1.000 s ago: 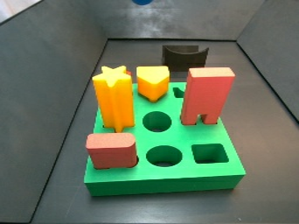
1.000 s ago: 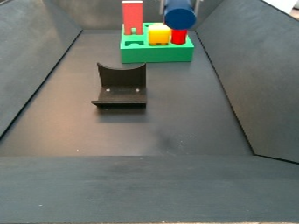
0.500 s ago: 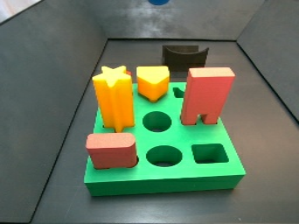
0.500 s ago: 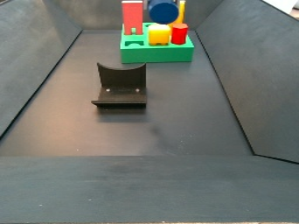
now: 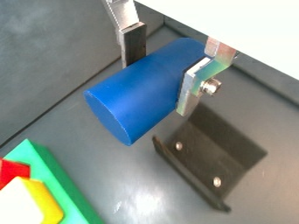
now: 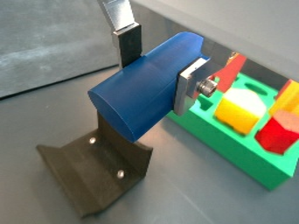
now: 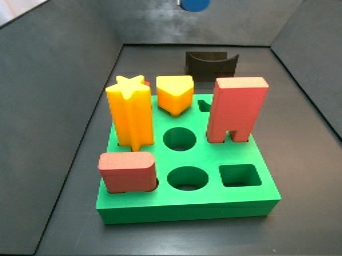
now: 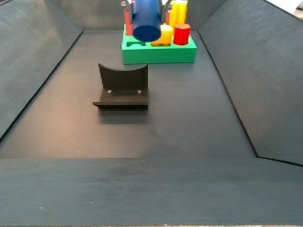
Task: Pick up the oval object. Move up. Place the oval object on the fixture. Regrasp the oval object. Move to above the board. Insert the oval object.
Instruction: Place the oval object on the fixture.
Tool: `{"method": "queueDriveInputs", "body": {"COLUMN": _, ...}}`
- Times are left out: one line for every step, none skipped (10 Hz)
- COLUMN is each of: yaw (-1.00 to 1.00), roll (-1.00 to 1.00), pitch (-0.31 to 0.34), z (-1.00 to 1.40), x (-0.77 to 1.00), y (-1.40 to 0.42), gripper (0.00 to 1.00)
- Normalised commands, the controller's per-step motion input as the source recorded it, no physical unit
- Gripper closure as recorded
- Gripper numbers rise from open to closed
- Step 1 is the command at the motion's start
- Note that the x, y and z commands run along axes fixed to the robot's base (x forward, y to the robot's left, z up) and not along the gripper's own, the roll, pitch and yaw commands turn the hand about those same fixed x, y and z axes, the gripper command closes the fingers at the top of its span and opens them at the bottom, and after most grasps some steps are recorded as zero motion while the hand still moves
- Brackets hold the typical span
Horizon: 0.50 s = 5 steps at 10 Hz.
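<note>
A dark grey floor [image 8: 166, 133] with sloping grey walls fills both side views. The gripper [image 5: 170, 59] hangs in the air, its fingers [image 5: 200, 80] closed on the blue oval peg [image 5: 146, 92]; in both wrist views the silver plates press against opposite sides of the peg [image 6: 146, 86], which lies sideways between them with one flat oval end showing. In a side view the peg [image 8: 147, 21] hangs high up, in front of the pieces on the green board [image 8: 160, 51]; whether it is over the board or short of it cannot be told from that angle. In a side view only a small blue part of it [image 7: 195, 4] shows at the upper edge.

The black fixture [image 8: 122, 87] stands on the floor, well apart from the board, its curved notch empty. In both wrist views the fixture [image 5: 216, 157] lies below the held peg.

The board [image 7: 187, 190] holds an orange star piece [image 7: 130, 110], a yellow piece [image 7: 175, 94], a tall red block [image 7: 239, 108] and a salmon-red rounded block [image 7: 128, 171]. Two round holes [image 7: 179, 137] and a square hole [image 7: 241, 177] are open in its top.
</note>
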Motion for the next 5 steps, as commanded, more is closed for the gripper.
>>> {"method": "queueDriveInputs", "body": {"yaw": -0.11, "roll": -1.00, "pitch": 0.006, "z": -0.07, "x": 0.88, "y": 0.08, "gripper": 1.00}}
{"method": "queueDriveInputs", "body": {"yaw": -0.11, "roll": -1.00, "pitch": 0.017, "z": -0.05, "x": 0.80, "y": 0.07, "gripper": 1.00}}
{"method": "queueDriveInputs", "body": {"yaw": -0.12, "roll": -1.00, "pitch": 0.030, "z": -0.03, "x": 0.69, "y": 0.05, "gripper": 1.00}}
{"method": "queueDriveInputs", "body": {"yaw": -0.12, "roll": -1.00, "pitch": 0.041, "z": -0.02, "x": 0.61, "y": 0.05, "gripper": 1.00}}
{"method": "queueDriveInputs", "body": {"yaw": -0.10, "roll": -0.77, "pitch": 0.041, "z": -0.02, "x": 0.51, "y": 0.05, "gripper": 1.00}}
